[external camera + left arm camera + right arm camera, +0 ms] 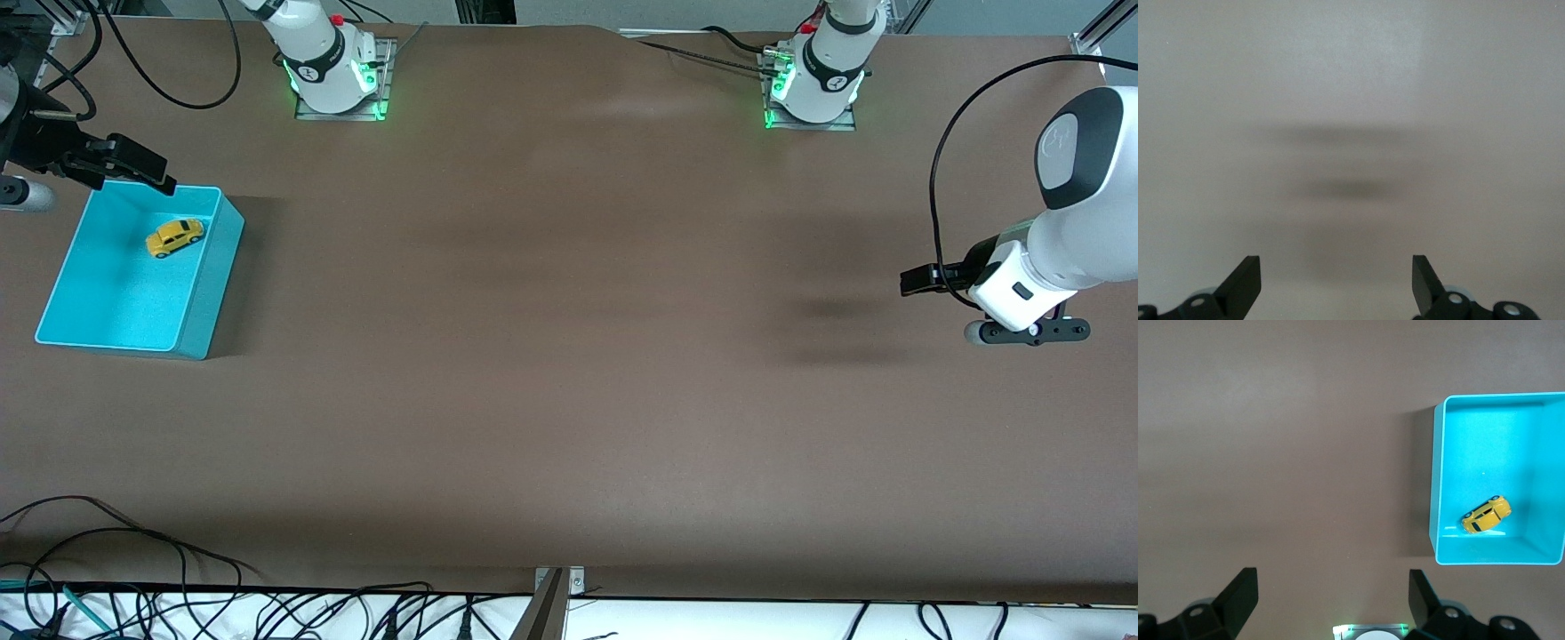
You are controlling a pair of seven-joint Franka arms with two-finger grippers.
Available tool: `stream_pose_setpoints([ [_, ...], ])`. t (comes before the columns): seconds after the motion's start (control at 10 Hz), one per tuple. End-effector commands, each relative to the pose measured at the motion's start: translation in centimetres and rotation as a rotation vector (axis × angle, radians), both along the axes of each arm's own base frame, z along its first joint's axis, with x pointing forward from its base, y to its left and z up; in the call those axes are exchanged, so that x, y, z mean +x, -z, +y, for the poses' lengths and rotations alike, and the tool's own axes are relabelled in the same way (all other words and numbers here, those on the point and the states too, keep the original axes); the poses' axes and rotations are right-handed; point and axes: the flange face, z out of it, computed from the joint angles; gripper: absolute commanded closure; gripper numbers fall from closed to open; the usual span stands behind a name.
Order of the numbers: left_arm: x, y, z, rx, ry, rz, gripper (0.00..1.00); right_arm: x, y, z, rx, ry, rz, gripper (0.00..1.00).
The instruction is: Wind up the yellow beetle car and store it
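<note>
The yellow beetle car [174, 236] lies inside the teal bin [206, 293] at the right arm's end of the table, close to the bin's wall that is farthest from the front camera. It also shows in the right wrist view [1485, 514], in a corner of the bin [1435, 487]. My right gripper [156, 174] is open and empty, up in the air over bare table beside the bin; it shows in the right wrist view [1331, 587]. My left gripper [916, 281] is open and empty over bare table at the left arm's end; it shows in the left wrist view [1336, 267].
The brown table [569, 356] spreads wide between the two grippers. The arm bases [336, 80] [813, 89] glow green along the edge farthest from the front camera. Loose cables [133, 587] lie along the edge nearest the front camera.
</note>
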Motion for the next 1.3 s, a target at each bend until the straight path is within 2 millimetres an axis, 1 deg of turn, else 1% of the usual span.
stream_pose_setpoints([
  [0.0, -0.8, -0.6, 0.1, -0.026, 0.05, -0.008, 0.0, -0.2, -0.5, 0.2, 0.012, -0.005, 0.002, 0.0],
  [0.4, -0.8, -0.7, 0.1, -0.026, 0.049, -0.01, 0.0, 0.2, -0.1, 0.1, 0.005, -0.02, -0.003, 0.0],
  [0.7, -0.8, -0.7, 0.1, -0.026, 0.046, -0.01, 0.0, 0.3, -0.3, 0.0, -0.023, -0.047, -0.014, 0.0],
  [0.8, -0.8, -0.7, 0.1, -0.026, 0.047, -0.01, 0.0, 0.3, -0.3, -0.1, -0.023, -0.059, -0.016, 0.0],
  [1.0, -0.8, -0.7, 0.1, -0.026, 0.046, -0.01, 0.0, 0.9, -0.3, -0.4, -0.031, -0.141, -0.047, 0.0],
  [1.2, -0.8, -0.7, 0.1, -0.025, 0.044, -0.01, 0.0, 0.9, -0.3, -0.7, -0.031, -0.138, -0.049, 0.0],
])
